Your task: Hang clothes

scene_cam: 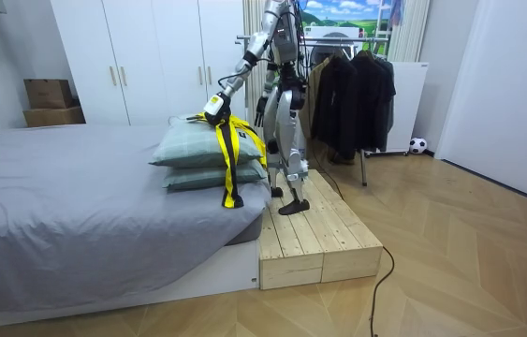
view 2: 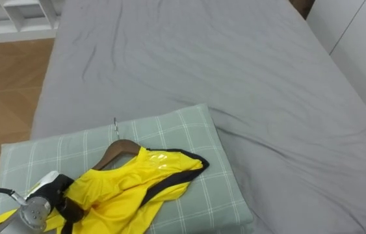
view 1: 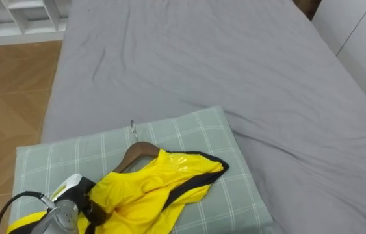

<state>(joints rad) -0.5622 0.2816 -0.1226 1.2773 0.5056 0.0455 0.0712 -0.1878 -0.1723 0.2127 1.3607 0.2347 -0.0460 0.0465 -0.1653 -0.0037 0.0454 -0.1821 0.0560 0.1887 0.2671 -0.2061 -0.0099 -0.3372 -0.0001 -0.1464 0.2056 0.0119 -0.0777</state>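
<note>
Inspector: Location of the yellow garment [view 1: 147, 195]?

Assessor: On the green checked pillow [view 1: 196, 133] at the near end of the bed [view 1: 202, 58]; bunched up, with black trim along its edges; in the room view part of it hangs down the side of two stacked pillows, its black-edged strips reaching the mattress edge.

Inspector: Hanger [view 1: 137, 155]?

Assessor: Wooden; lying on the same pillow; one shoulder shows bare above the cloth, the other is covered by the garment; its metal hook [view 1: 132, 129] rests on the pillow and points away from the robot, towards the open grey sheet.

Inspector: State of the left hand [view 1: 86, 200]?

Assessor: It enters from the lower left of the eye views; its dark fingers are curled into the yellow cloth and grip it at the garment's shoulder, beside the collar; whether they also hold the wood beneath, I cannot tell.

Inspector: Robot's stance?

Assessor: Upright on a low wooden platform [scene_cam: 319, 234] at the foot of the bed, beside the pillows; left arm stretched out and down to them.

Inspector: Surroundings?

Assessor: Grey sheet creased but bare beyond the pillow; wooden floor [view 1: 7, 84] to the robot's left of the bed; clothes rack [scene_cam: 357, 94] with dark clothes behind the robot; white wardrobe [scene_cam: 141, 56] along the far wall.
</note>
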